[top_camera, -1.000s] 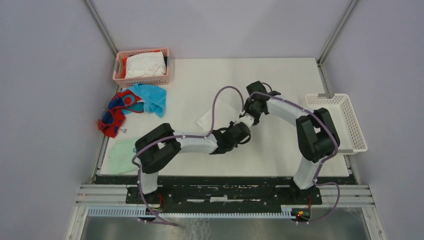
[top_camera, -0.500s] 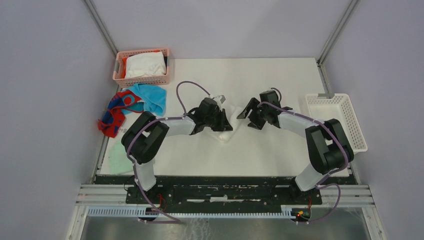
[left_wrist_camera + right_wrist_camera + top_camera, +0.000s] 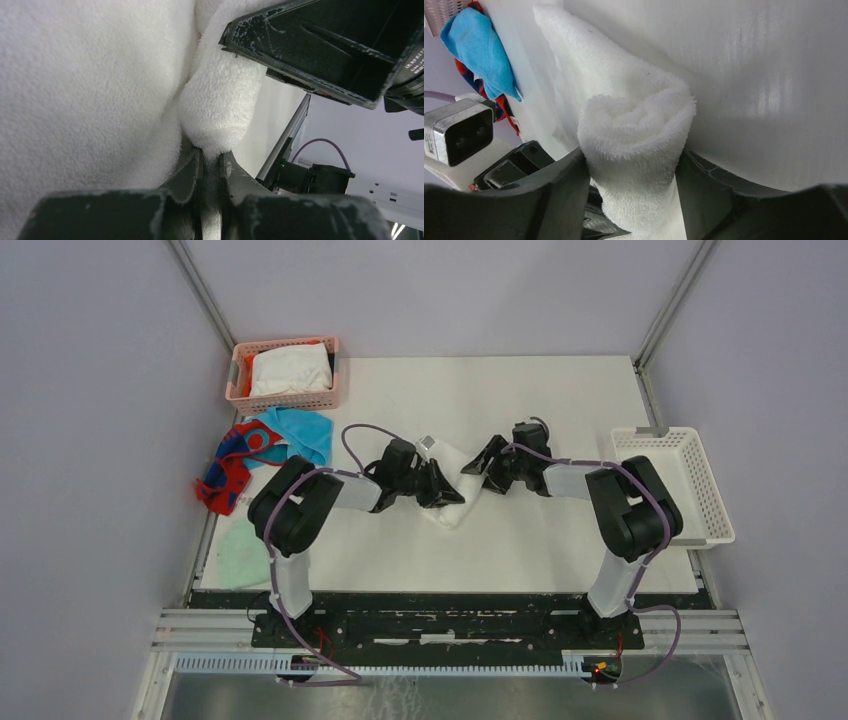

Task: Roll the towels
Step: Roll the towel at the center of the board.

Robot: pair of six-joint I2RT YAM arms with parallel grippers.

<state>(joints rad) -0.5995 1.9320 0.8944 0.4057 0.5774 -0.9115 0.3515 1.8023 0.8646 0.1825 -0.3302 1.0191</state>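
Note:
The white towel (image 3: 452,502) lies mid-table, partly rolled, between both grippers. My left gripper (image 3: 442,490) comes from the left and is shut on a thin fold of the white towel (image 3: 100,90), pinched at the fingertips (image 3: 211,152). My right gripper (image 3: 478,466) comes from the right, open, its two fingers either side of the rolled end (image 3: 636,135) without squeezing it. The turquoise-blue towel (image 3: 305,435) and the red towel with dark-blue blotches (image 3: 230,468) lie crumpled together at the table's left edge. The blue towel (image 3: 479,50) also shows in the right wrist view.
A pink basket (image 3: 238,390) at the back left holds white cloth (image 3: 290,368). A pale mint-green folded cloth (image 3: 243,550) lies at the near left. A white basket (image 3: 712,490) stands off the table's right edge. Metal frame posts rise at the back corners.
The left arm turned its wrist almost in place and holds its fold. The right gripper moved left onto the roll and its jaws widened. The flat towel is now bunched into a roll.

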